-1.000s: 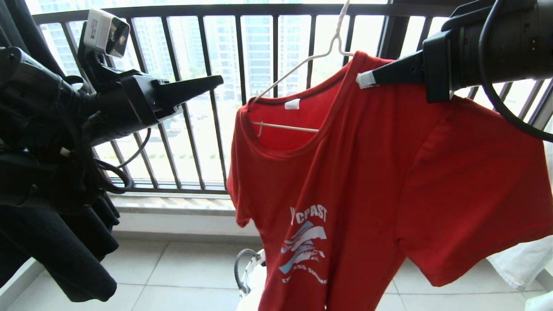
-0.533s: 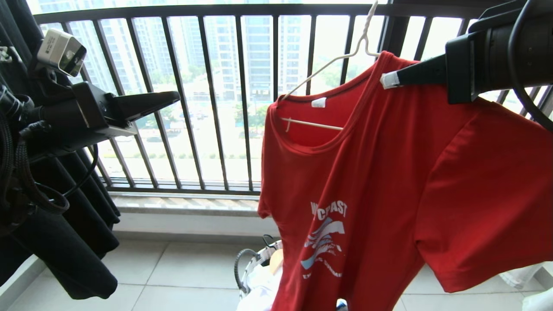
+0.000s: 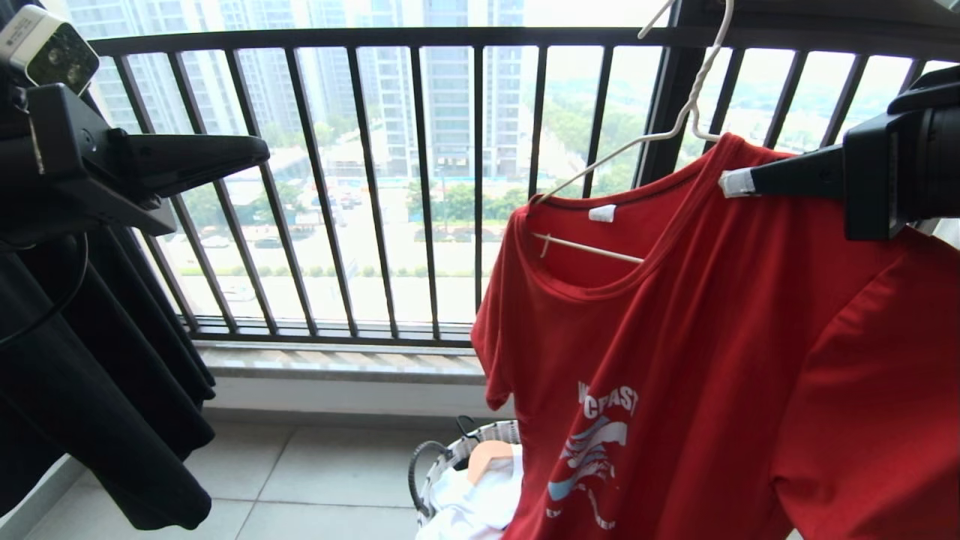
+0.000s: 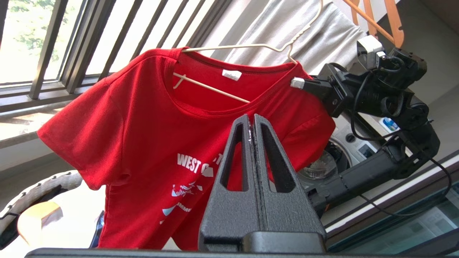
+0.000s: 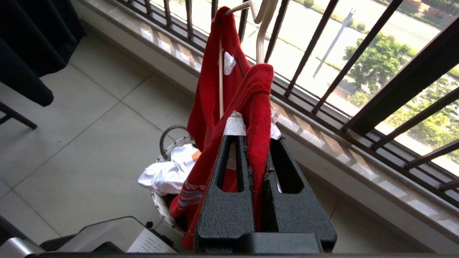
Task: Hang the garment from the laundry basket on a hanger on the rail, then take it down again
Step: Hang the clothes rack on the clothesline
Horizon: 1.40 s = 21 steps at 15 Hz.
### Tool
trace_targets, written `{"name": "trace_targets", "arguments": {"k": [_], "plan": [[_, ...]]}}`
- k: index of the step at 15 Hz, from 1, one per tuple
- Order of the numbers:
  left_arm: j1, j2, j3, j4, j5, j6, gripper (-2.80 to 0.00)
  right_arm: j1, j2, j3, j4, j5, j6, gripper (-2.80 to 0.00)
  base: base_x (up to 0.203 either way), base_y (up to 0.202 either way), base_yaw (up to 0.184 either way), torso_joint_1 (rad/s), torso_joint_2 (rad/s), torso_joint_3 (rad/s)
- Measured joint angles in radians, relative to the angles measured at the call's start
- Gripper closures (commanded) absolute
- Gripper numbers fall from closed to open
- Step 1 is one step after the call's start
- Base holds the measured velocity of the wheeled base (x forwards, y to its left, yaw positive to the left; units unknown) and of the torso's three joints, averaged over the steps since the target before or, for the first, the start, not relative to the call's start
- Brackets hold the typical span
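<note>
The garment point(image 3: 697, 360) hangs in front of the black window railing point(image 3: 420, 187), above the laundry basket point(image 3: 450, 465) on the floor. It is soft, light fabric: it folds wherever it is pinched and gives no stiffness of its own, so it will likely drape and swing with any move. One shoulder sits on the hanger point(image 3: 645, 142); the other is bunched between the jaws of the right gripper point(image 3: 739, 182), which is clenched on the cloth at the neckline, just beside the hanger's hook. The thin wire hanger is the only rigid part and probably slips easily inside the loose collar. Best hold points, judged from here: the shoulder seam or the hanger's neck below the hook. The left gripper point(image 3: 255, 150) is closed and empty, well apart from the garment, beside the railing.
</note>
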Motion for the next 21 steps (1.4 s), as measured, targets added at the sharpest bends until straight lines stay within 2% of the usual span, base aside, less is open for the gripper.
{"name": "trace_targets", "arguments": {"k": [2,6,9,12,13,15,17,19,20,21], "plan": [[-0.017,-0.015,-0.010,0.043,-0.054,-0.001,0.00,0.000,-0.031,0.055,-0.016,-0.021,0.015,0.00,0.000,0.000,0.000,0.143,-0.45,-0.315],[-0.040,-0.012,0.006,0.043,-0.055,0.014,0.00,-0.001,-0.080,0.111,-0.018,-0.039,0.021,0.00,0.000,0.000,0.000,0.164,-0.47,-0.311],[-0.045,0.001,0.019,0.047,-0.034,0.100,0.00,-0.002,-0.095,0.117,-0.018,-0.040,0.039,0.00,0.000,0.000,0.000,0.189,-0.49,-0.304],[-0.057,0.018,0.043,0.050,0.059,0.223,0.00,-0.009,-0.099,0.118,-0.031,-0.040,0.040,0.00,0.000,0.000,0.000,0.205,-0.50,-0.307],[-0.076,0.026,0.052,0.064,0.106,0.281,0.00,-0.009,-0.100,0.118,-0.043,-0.040,0.040,0.00,0.000,0.000,0.000,0.214,-0.52,-0.307],[-0.129,0.040,0.047,0.173,0.256,0.423,0.00,-0.011,-0.101,0.119,-0.045,-0.040,0.040,0.00,0.000,0.000,0.000,0.216,-0.53,-0.299],[-0.192,0.049,0.008,0.366,0.460,0.613,0.00,-0.012,-0.105,0.125,-0.045,-0.041,0.041,0.00,0.000,0.000,0.000,0.230,-0.54,-0.308],[-0.252,0.052,-0.025,0.547,0.654,0.765,0.00,-0.011,-0.124,0.158,-0.044,-0.041,0.041,0.00,0.000,0.000,0.000,0.248,-0.56,-0.312],[-0.266,0.050,-0.032,0.593,0.708,0.792,0.00,-0.011,-0.138,0.181,-0.044,-0.041,0.041,0.00,0.000,0.000,0.000,0.254,-0.57,-0.313],[-0.271,0.044,-0.036,0.601,0.733,0.798,0.00,-0.011,-0.155,0.207,-0.044,-0.041,0.045,0.00,0.000,0.000,0.000,0.268,-0.59,-0.332]]}}
